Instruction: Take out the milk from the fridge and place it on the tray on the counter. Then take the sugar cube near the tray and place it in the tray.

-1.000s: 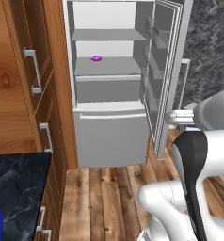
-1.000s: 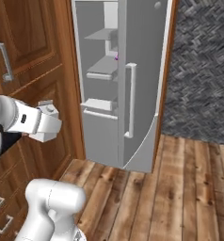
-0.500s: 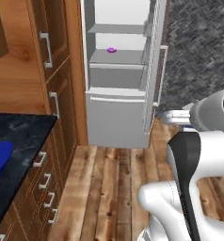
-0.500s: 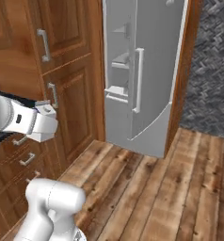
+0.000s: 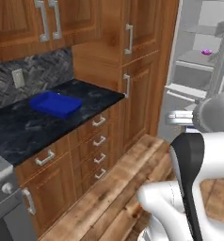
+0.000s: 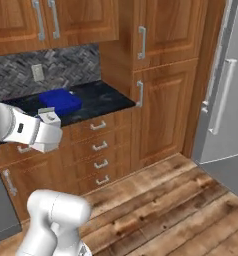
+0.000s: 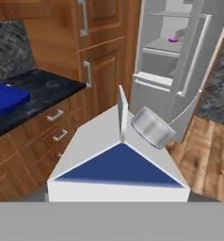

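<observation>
White gabled milk carton (image 7: pixel 118 160) with its dark blue band, gripped in my gripper (image 6: pixel 49 116)
The bright blue flat tray (image 5: pixel 55 104) lies on the black marbled counter (image 5: pixel 27 128), left of the open grey fridge (image 5: pixel 198 70)

Even bright rendered light, soft shadows, slightly blurry

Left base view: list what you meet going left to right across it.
Stove → wall outlet → blue tray on the counter → tall wooden cabinet → open fridge with the purple donut.
</observation>
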{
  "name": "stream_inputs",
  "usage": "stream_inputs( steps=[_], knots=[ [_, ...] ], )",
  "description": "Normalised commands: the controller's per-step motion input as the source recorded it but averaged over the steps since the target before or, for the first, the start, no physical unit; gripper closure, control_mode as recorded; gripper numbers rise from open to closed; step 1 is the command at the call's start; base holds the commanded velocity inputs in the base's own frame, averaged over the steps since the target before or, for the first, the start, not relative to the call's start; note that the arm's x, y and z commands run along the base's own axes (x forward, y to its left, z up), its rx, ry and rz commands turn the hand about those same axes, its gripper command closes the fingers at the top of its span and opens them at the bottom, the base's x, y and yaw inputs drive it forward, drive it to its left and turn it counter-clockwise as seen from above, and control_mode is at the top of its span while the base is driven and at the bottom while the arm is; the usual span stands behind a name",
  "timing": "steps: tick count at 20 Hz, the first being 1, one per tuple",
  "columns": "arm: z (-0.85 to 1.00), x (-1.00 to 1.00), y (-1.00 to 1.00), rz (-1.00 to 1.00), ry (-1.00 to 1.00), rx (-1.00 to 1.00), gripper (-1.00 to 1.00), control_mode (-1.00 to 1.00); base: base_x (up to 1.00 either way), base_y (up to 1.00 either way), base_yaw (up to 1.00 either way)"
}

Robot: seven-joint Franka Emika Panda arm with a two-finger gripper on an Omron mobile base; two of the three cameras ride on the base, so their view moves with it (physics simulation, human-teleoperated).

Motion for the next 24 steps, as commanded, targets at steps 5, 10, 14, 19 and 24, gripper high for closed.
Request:
stream_inputs(
  steps=[5,10,14,19,24],
  knots=[
    [0.00,0.00,0.00,0.00,0.00,0.00,1.00,1.00,0.00,-0.25,0.92],
    [0.00,0.00,0.00,0.00,0.00,0.00,1.00,1.00,0.04,-0.59,0.78],
    [0.00,0.00,0.00,0.00,0.00,0.00,1.00,1.00,0.18,-0.92,0.60],
    [0.00,0.00,0.00,0.00,0.00,0.00,1.00,1.00,0.33,-1.00,0.26],
    [0.00,0.00,0.00,0.00,0.00,0.00,1.00,1.00,0.98,-0.62,0.02]
  ],
)
